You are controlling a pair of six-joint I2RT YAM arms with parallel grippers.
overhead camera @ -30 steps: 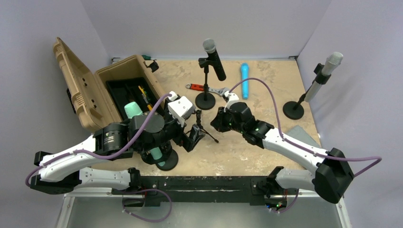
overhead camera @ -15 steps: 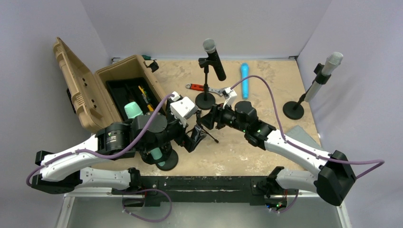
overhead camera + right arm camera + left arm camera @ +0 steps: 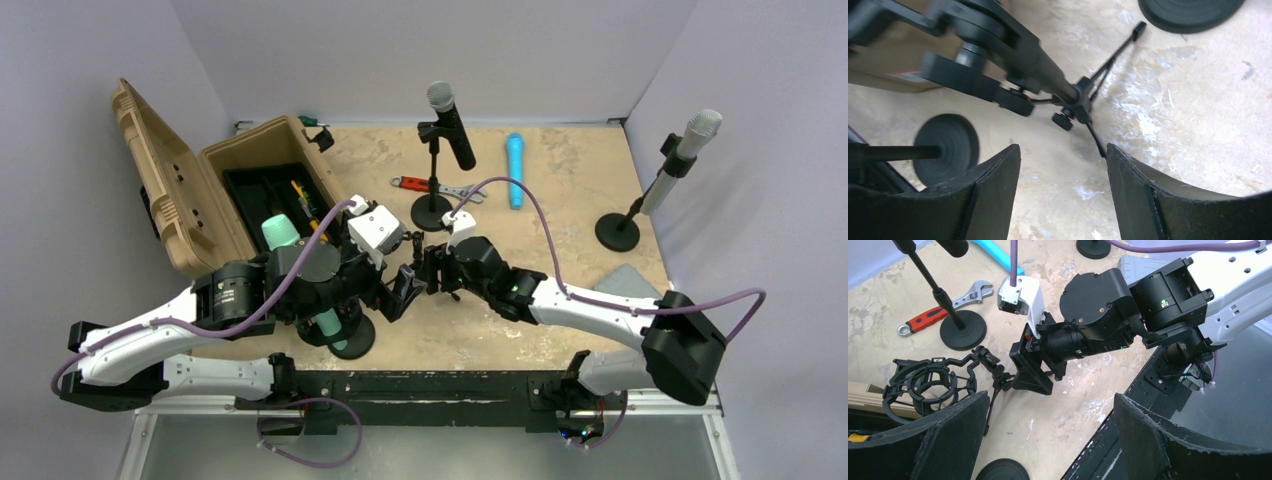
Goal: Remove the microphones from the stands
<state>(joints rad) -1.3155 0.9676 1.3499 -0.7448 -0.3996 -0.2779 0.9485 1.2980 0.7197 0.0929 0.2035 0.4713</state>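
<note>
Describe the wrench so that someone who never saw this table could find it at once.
Start at the open tan case on the table's left, then look right to the middle stand that holds a black microphone. The wrench lies flat just behind that stand's round base. Its red handle and silver head set it apart from the blue microphone lying to its right.

Lab cell: grey-walled robot table

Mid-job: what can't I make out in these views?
Top view: the left arm hides most of the teal microphone and where its stand holds it.
Right wrist view: the small tripod is blurred in its upper part.
Top view: whether the right end effector touches that tripod is too small to tell.
</note>
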